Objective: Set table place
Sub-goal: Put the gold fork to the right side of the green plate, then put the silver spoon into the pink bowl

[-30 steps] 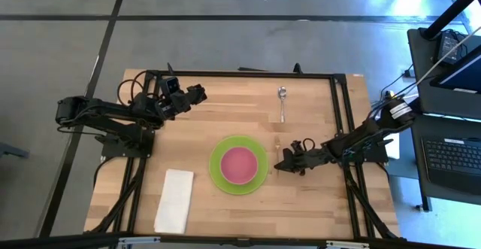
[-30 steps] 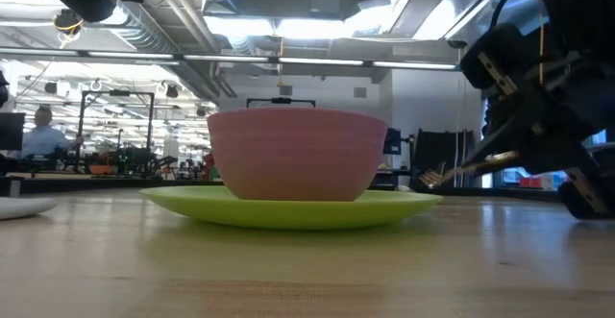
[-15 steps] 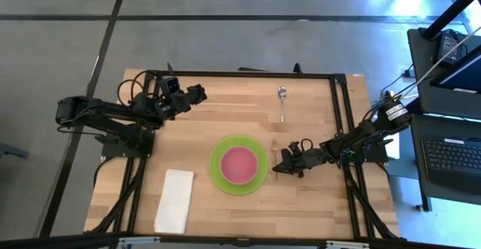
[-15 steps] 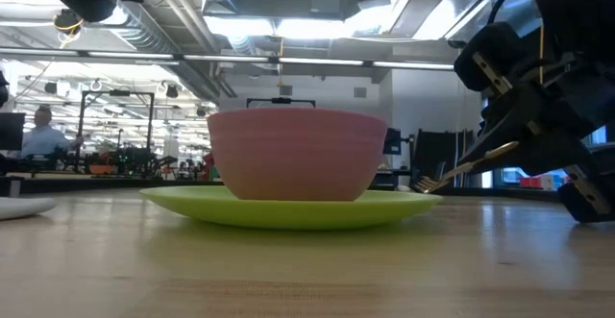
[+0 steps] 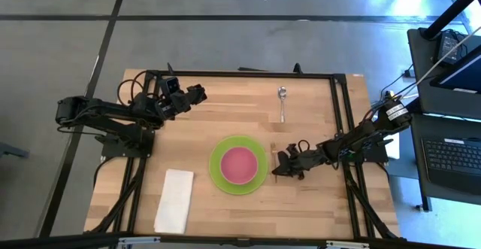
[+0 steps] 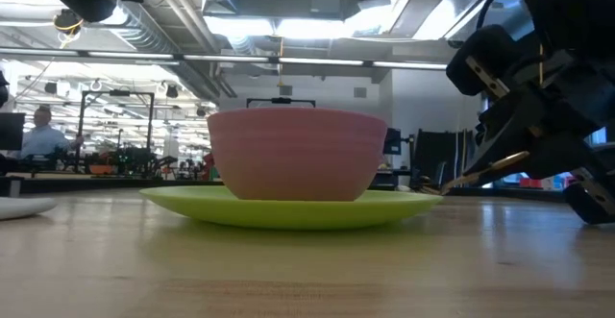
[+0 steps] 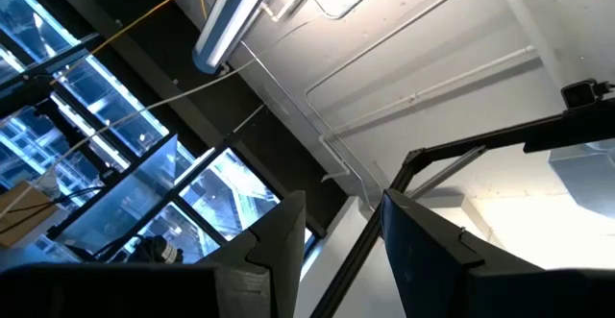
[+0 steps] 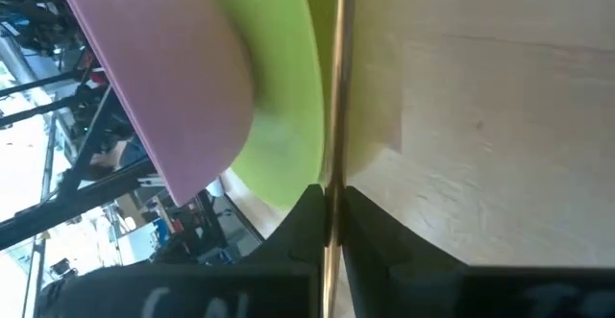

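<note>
Right end effector (image 5: pixel 279 167) clenched on gold fork (image 6: pixel 480 171), tilted low just beside green plate (image 5: pixel 237 165) on tabletop (image 5: pixel 316 204). Risk: tines catching plate rim (nudging pink bowl (image 6: pixel 296 154)).

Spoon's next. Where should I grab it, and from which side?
Take the spoon around mid-handle, coming straight down from above. It lies flat near the table's far edge with its bowl end farthest from the plate, and closing the fingers across the thin, straight handle should be easiest.

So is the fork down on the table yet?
Not flat: the right pincer holds the fork tilted, tines low beside the plate.
</note>
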